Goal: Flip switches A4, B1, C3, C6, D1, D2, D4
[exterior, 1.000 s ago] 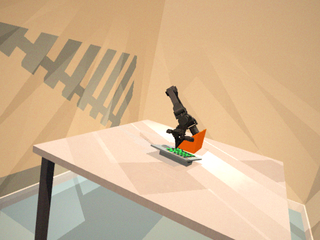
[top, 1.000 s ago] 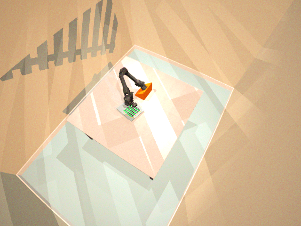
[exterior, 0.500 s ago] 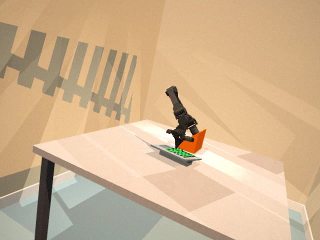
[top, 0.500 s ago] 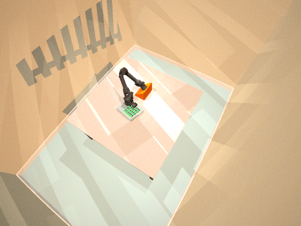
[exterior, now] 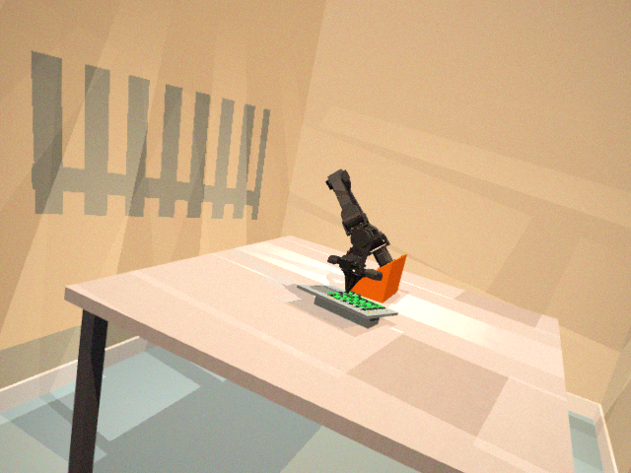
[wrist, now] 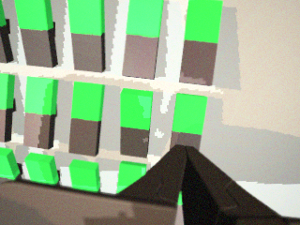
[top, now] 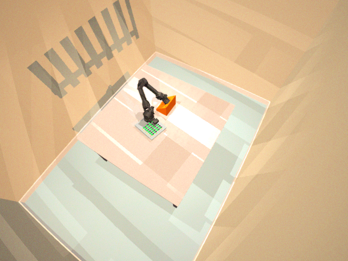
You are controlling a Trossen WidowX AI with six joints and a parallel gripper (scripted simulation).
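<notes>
The switch panel (top: pixel 151 138) (exterior: pixel 311 288) (wrist: pixel 61 70) stands on the table, its rocker switches green on the far half and dark on the near half. My gripper (exterior: pixel 348 291) (wrist: pixel 182 154) is shut and holds nothing. In the wrist view its tips are over the near, dark end of the rightmost switch of the middle visible row (wrist: pixel 189 113), apparently C6; contact cannot be told. The fingers mostly hide the switch below it, in the lowest visible row. Row letters and column numbers are out of the wrist view. Which ends are raised is hard to tell for most switches.
An orange wedge-shaped block (top: pixel 169 107) (exterior: pixel 382 289) stands on the table (top: pixel 112 140) (exterior: pixel 229 315) beside the arm's base, close to the panel. The arm (top: pixel 142 97) (exterior: pixel 351 211) arches from there over the panel's near side. Shadows and bright patches fall across the panel and table.
</notes>
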